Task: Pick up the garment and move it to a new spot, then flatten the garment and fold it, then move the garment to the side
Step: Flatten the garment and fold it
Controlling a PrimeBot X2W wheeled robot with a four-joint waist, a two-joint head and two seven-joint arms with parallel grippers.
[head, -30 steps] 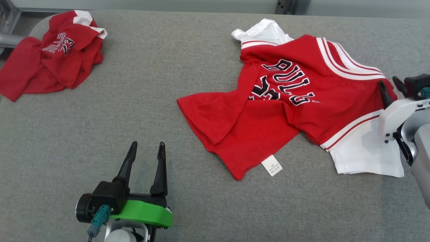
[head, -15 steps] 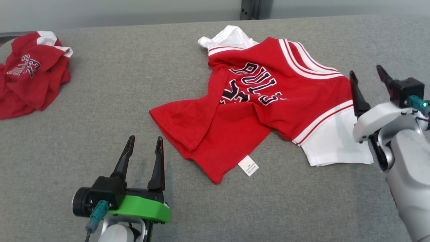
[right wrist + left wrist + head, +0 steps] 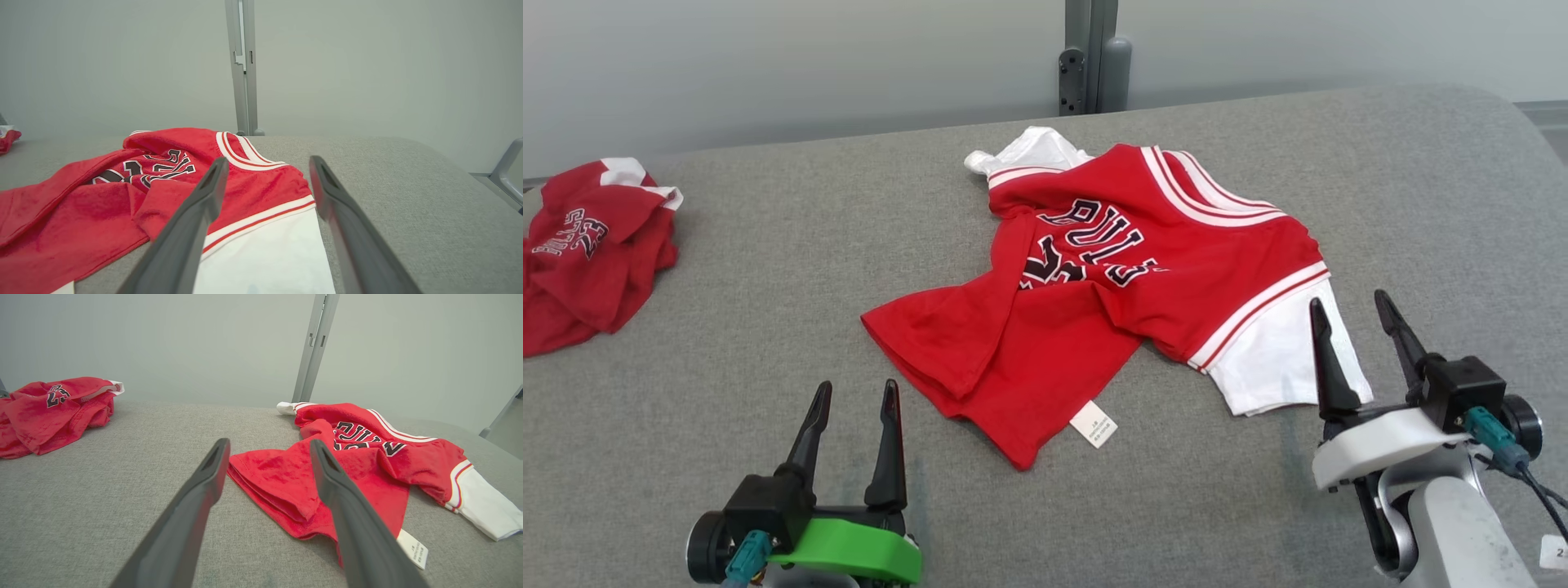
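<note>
The garment (image 3: pixel 1111 286) is a red jersey with white sleeves and black lettering. It lies crumpled and partly folded over itself in the middle of the grey table (image 3: pixel 768 269), a white tag at its near hem. My left gripper (image 3: pixel 858 385) stands open near the front left, just short of the garment's (image 3: pixel 367 465) red corner. Open too, my right gripper (image 3: pixel 1347 300) sits at the front right, fingertips by the white sleeve. In the right wrist view my right gripper (image 3: pixel 267 160) holds nothing, and the garment (image 3: pixel 163 192) lies beneath and ahead of it. My left gripper (image 3: pixel 269 443) is likewise empty.
A second red jersey (image 3: pixel 588 245) lies bunched at the table's far left edge. A grey metal post (image 3: pixel 1090 57) rises behind the table's back edge. The table's right end curves off at the far right. Bare cloth surface lies between the two jerseys.
My right gripper has opened at the garment's right edge and drawn back to the front right. The head camera has tilted up and turned. The left gripper has shifted slightly and the garment stays put.
</note>
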